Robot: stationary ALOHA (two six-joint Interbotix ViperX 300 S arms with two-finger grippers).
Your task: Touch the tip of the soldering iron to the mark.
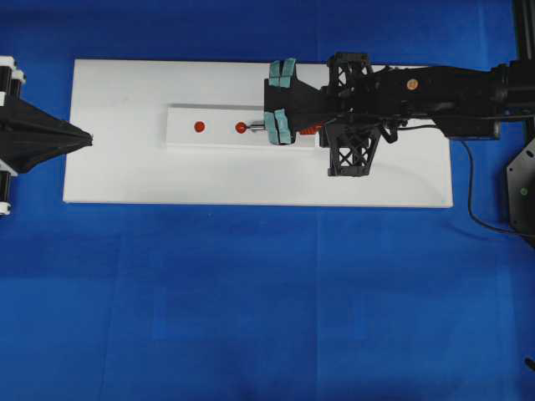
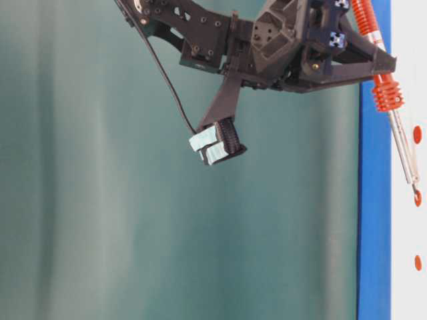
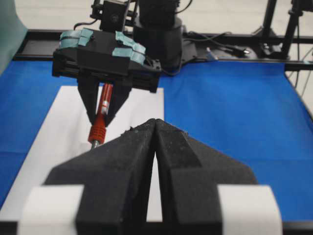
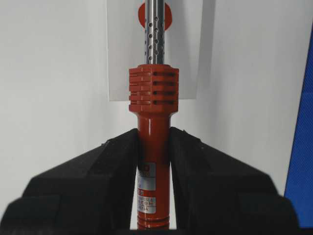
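Note:
My right gripper [image 4: 154, 142] is shut on the soldering iron [image 4: 153, 93] by its red-orange handle, below the ribbed collar. Overhead, the right gripper [image 1: 311, 127] hangs over the white strip [image 1: 217, 115] and the iron's silver shaft [image 1: 257, 127] points left. Its tip meets the nearer red mark [image 1: 241, 128]; a second mark [image 1: 199, 126] lies further left. From table level the soldering iron [image 2: 403, 150] slants down with its tip on a red mark [image 2: 417, 198]. In the right wrist view the shaft crosses the mark [image 4: 165, 17] and the tip is cut off. My left gripper [image 1: 88, 138] [image 3: 155, 123] is shut and empty, at the board's left edge.
The strip rests on a white board [image 1: 251, 180] on blue cloth [image 1: 267, 301]. The iron's black cord [image 1: 468, 192] trails off the board's right end toward black frame parts [image 1: 522, 188]. A green backdrop [image 2: 100, 200] stands behind the table.

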